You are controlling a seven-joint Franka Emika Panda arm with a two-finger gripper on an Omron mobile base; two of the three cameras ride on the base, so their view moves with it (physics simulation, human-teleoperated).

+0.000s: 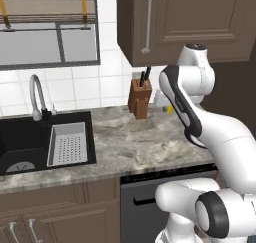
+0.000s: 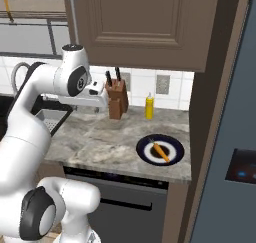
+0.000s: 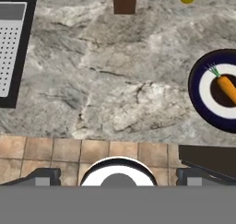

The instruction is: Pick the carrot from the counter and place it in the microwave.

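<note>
While the carrot [image 2: 161,150] lies untouched on a dark-rimmed plate [image 2: 148,158] at the near right of the counter [image 2: 100,142], the task has barely begun: nothing is gripped and nothing is lifted. In the hand view the carrot [image 3: 227,88] sits at the right edge of the picture, its green end pointing toward the far left, resting on the plate's [image 3: 203,105] pale ring and dark centre.

The gripper [image 2: 102,98] hangs high above the middle of the counter, well apart from the carrot and to its left, just in front of the knife block [image 2: 117,103]. Its fingers [image 3: 44,177] stand wide apart with nothing between them (only their dark tips rise at the bottom of the hand view). A yellow bottle [image 2: 149,107] stands at the far wall, right of the knife block, and the black sink [image 1: 30,147] with its perforated tray [image 1: 67,143] lies off to the left.

As for what remains, that is judged to be nearly everything: the hand must travel right and down to the plate, close on the slim carrot, raise it, and carry it to the microwave. No microwave can be made out from here, so the base may need to drive or the arm to swing before the placing can happen. The carrot's taper and the plate's shallow rim look likely to call for a careful, centred pinch.
</note>
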